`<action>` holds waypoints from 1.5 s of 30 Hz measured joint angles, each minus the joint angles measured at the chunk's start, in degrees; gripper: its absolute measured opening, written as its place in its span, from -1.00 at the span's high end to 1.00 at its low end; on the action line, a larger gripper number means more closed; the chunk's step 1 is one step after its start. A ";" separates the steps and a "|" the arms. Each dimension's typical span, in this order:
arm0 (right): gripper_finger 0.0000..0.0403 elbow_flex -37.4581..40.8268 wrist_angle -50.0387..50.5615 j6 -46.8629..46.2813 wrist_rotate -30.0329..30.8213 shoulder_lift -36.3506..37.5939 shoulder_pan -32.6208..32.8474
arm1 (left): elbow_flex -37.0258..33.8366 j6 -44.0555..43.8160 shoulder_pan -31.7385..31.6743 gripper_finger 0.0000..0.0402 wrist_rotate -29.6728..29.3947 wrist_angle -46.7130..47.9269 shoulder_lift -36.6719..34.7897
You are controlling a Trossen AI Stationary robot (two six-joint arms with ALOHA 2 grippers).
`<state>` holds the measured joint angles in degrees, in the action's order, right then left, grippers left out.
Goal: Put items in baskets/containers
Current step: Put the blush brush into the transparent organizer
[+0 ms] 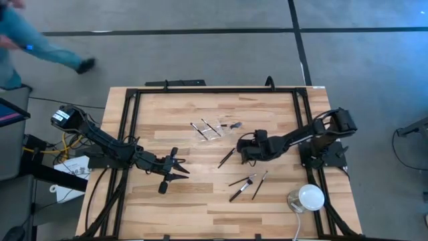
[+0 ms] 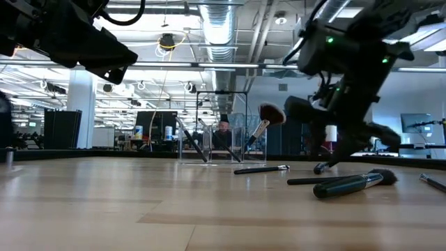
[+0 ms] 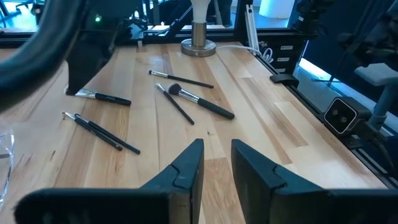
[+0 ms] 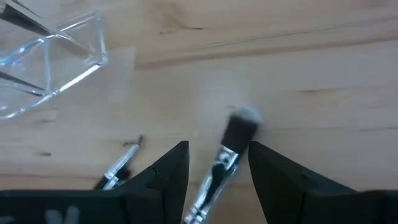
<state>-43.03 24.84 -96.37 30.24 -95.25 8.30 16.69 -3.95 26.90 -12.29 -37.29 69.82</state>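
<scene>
My right gripper (image 1: 242, 152) (image 4: 219, 158) is open and low over the table, its fingers on either side of a dark-handled brush (image 4: 231, 140) that lies flat without touching them. A second brush (image 4: 118, 167) lies beside it. The clear container (image 1: 209, 128) (image 4: 53, 59) stands further toward the far edge with several brushes inside; one round-headed brush (image 2: 268, 115) leans out over its rim. Three more brushes (image 1: 242, 187) (image 3: 199, 102) lie flat toward the near right. My left gripper (image 1: 177, 167) (image 3: 217, 165) waits open above the table's left half.
A white dome-shaped object (image 1: 307, 197) (image 3: 199, 25) stands at the table's near right corner. A black frame (image 1: 200, 90) runs round the table's edges. A person (image 1: 27, 40) walks beyond the far left corner. Two dark brushes lie between my two grippers.
</scene>
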 joint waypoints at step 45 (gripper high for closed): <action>0.98 -7.15 -23.49 49.54 30.80 9.73 15.57 | -1.49 0.00 -0.01 0.61 -0.11 -0.48 0.00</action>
<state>-50.17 1.35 -46.83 61.03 -85.52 23.87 15.20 -3.95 26.89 -12.40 -37.76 69.82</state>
